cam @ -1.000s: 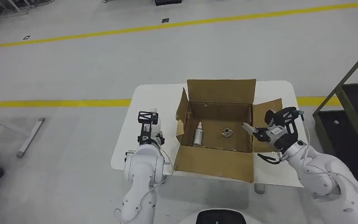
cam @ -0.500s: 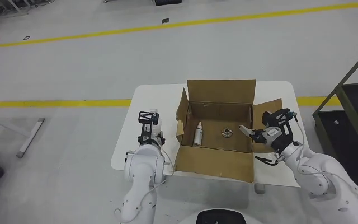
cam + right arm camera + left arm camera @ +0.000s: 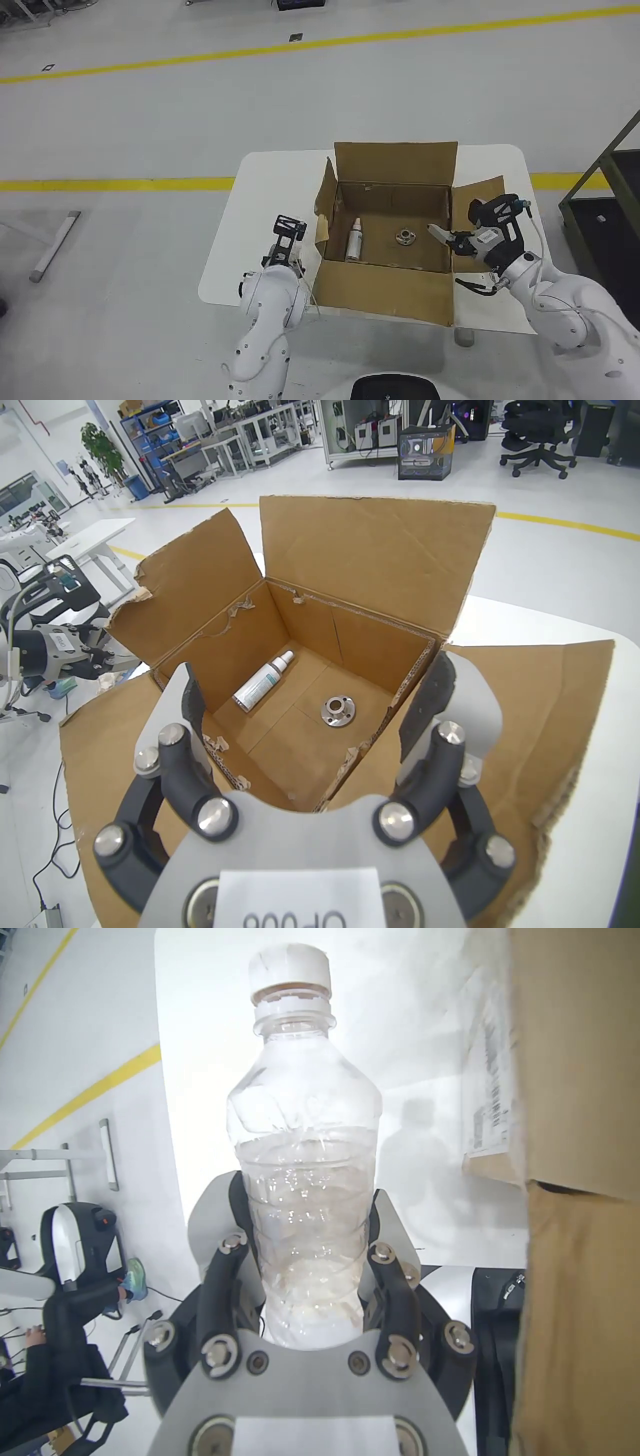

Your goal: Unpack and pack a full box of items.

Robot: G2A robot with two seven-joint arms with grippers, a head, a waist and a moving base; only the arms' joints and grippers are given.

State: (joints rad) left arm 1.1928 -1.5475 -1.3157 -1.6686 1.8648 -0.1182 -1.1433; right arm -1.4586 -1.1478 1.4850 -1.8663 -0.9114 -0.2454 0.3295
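The left claw point(image 3: 304, 1218) grips the water bottle point(image 3: 300, 1118) tight just beside the cardboard box point(image 3: 385, 288), so it should lower the bottle onto the counter and let go, while the right claw point(image 3: 317, 680) hangs wide open at the box's other side.

Counter point(image 3: 265, 185): white top with rounded corners.
Load on counter: one cardboard box point(image 3: 385, 290), standing upright with all flaps opened outward.
Box position: from the counter's centre toward 3 o'clock.
Box overhang: the 6 o'clock flap extends past the counter's edge.
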